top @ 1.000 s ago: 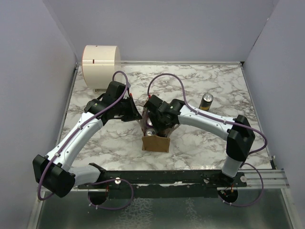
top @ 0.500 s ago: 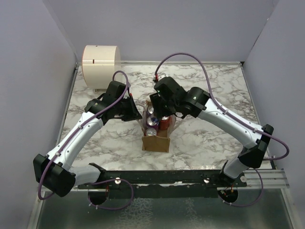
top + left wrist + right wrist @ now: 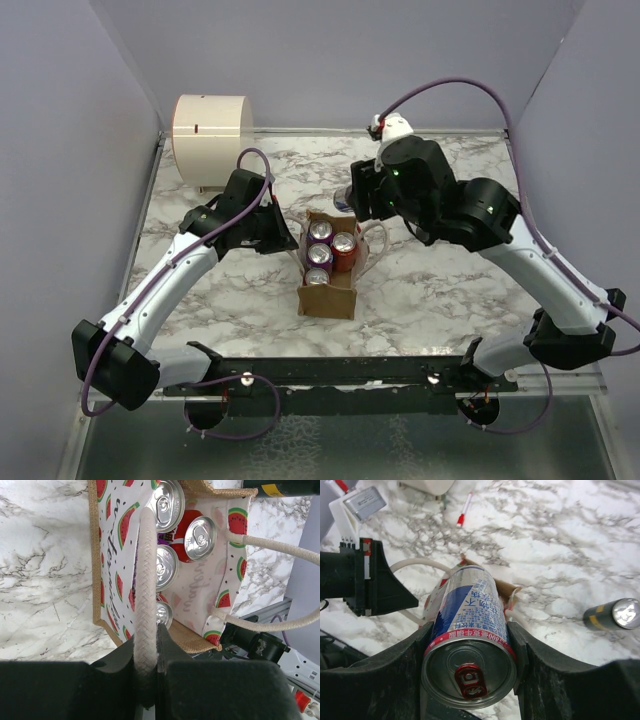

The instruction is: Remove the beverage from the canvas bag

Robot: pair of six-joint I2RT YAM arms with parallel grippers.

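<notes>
The canvas bag (image 3: 326,300) stands open mid-table, with several cans inside (image 3: 320,232). My left gripper (image 3: 285,235) is shut on the bag's white rope handle (image 3: 145,580), at the bag's left side. The left wrist view shows the watermelon-print bag (image 3: 112,555) and silver can tops (image 3: 200,537). My right gripper (image 3: 352,198) is shut on a blue-and-silver beverage can (image 3: 470,650) with a red tab. It holds the can in the air above and behind the bag (image 3: 506,587).
A cream cylindrical container (image 3: 210,128) stands at the back left. A dark can (image 3: 612,614) lies on the marble to the right of the bag. A red-and-white pen (image 3: 465,510) lies near the container. Walls enclose the table on three sides.
My right gripper has risen out of the bag with the blue can and moved back and to the right. The left gripper has kept its hold on the handle.
</notes>
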